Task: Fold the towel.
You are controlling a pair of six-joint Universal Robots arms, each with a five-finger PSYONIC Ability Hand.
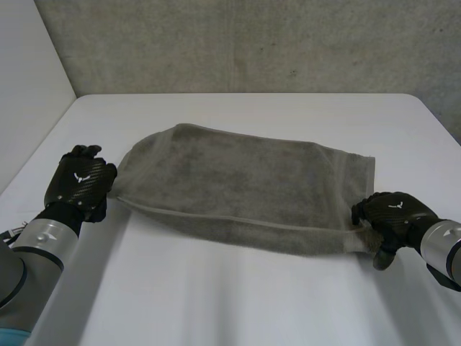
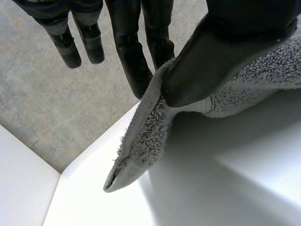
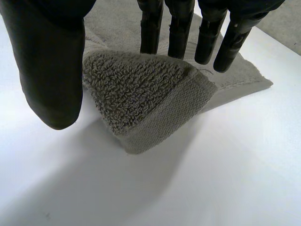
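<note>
Closest to me, the left arm (image 1: 39, 241) and the right arm (image 1: 443, 249) reach in over the near part of the white table (image 1: 238, 303), wide apart, one toward each end of the cloth. The left hand (image 1: 79, 182) is at the left end of the grey towel (image 1: 245, 187). From its own wrist, its thumb (image 2: 221, 56) is clamped down on the towel's edge, pinching it against a finger (image 2: 134, 66), while the other fingers hang straight and free beside it. Just past that pinch, the towel's hemmed corner droops down toward the table. Over on the other side, the right hand (image 1: 395, 210) sits at the towel's near right corner. Seen from that wrist, the corner is turned up off the table under the palm, its looped pile and flat woven hem facing up. I cannot tell whether this hand really has hold of it. Between the two hands the towel lies across the middle of the table as a single layer. Its near edge is raised, so a strip of its underside shows along the front. It is rounded at the left end and squarer at the right. Beyond it the table runs bare to its far edge, and behind that stands a rough grey wall (image 1: 252, 43).
</note>
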